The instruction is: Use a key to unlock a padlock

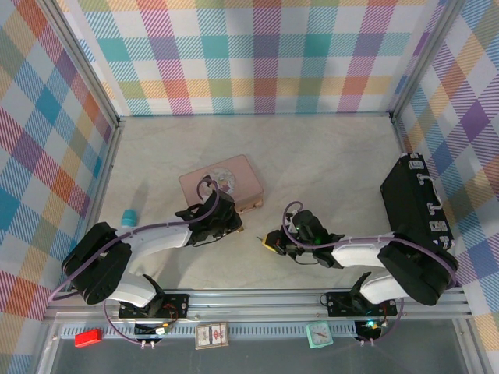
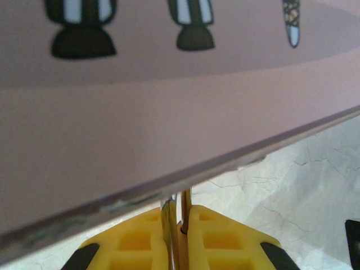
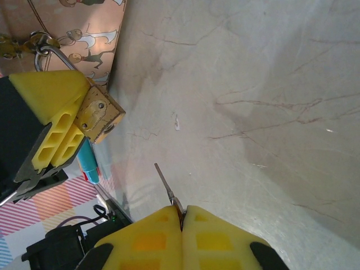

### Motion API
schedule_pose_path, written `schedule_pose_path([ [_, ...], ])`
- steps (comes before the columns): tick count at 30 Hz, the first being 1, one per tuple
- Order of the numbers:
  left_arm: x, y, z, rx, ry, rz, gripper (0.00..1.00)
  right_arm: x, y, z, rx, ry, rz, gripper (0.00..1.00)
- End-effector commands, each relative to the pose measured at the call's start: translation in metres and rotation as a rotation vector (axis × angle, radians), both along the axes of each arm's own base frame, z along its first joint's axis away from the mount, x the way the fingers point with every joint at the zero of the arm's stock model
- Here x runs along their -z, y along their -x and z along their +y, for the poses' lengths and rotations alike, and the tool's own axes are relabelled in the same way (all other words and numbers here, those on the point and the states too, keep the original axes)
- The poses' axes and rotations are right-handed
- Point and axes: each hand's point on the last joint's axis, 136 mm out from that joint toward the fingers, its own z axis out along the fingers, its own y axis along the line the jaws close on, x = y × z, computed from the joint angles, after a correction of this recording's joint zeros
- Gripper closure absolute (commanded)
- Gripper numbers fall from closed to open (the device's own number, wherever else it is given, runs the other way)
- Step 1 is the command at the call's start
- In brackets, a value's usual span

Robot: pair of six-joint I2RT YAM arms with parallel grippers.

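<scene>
**Asker:** What's around you?

**Me:** From above, plaid walls [image 1: 265,54] in many colours stand on 3 sides of a pale, veined marble table [image 1: 327,156]. A pink box [image 1: 221,184] lies left of the middle. A black case [image 1: 413,202] runs along the right wall, and a teal-capped marker [image 1: 129,216] sits near the left wall. My left gripper [image 1: 232,222] is at the box's near corner. My right gripper [image 1: 267,241] is just beside it, and the 2 tips face each other. The table behind the box lies bare up to the back wall. A metal rail [image 1: 257,300] bounds the near edge.

**Asker:** And from your left wrist?

**Me:** The box's pink side leans close above me, its lower edge running slantwise. Open marble shows below it on the right. My yellow fingers [image 2: 219,236] are pressed together on a thin strip of metal seen edge-on.

**Asker:** Your right wrist?

**Me:** Wide bare marble lies ahead and to the right. At left is the padlock [image 3: 100,115], with my left gripper clamped on its brass body. Its silver shackle [image 3: 53,53] reaches up to the box's brass hasp [image 3: 14,48]. My right fingers are shut tight on the key [image 3: 164,181]. Its blade points outward, apart from the padlock, with open table between them.
</scene>
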Motion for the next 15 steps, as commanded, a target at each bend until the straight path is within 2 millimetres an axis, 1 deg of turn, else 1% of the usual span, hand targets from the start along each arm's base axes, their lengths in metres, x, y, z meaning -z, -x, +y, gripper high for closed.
schedule_pose_path([
  [1,-0.002,0.007,-0.007,0.0,0.054,0.016,1.0,-0.011,-0.003,0.01,0.005,-0.041,0.021,1.0],
  [5,0.004,0.011,-0.013,0.004,0.096,0.04,1.0,-0.02,-0.012,0.004,-0.012,0.046,-0.024,1.0],
  [6,0.004,0.011,-0.014,-0.001,0.108,0.039,1.0,-0.025,-0.017,0.004,-0.021,0.053,-0.045,1.0],
  [8,0.001,0.007,-0.017,-0.01,0.13,0.029,1.0,-0.028,-0.022,0.005,-0.026,0.047,-0.046,1.0],
  [12,-0.005,-0.008,-0.028,-0.008,0.173,0.004,1.0,-0.02,-0.03,0.007,-0.004,0.028,-0.006,1.0],
  [15,0.0,-0.018,-0.034,-0.02,0.232,0.015,1.0,-0.017,-0.035,0.013,-0.005,0.008,0.014,1.0],
])
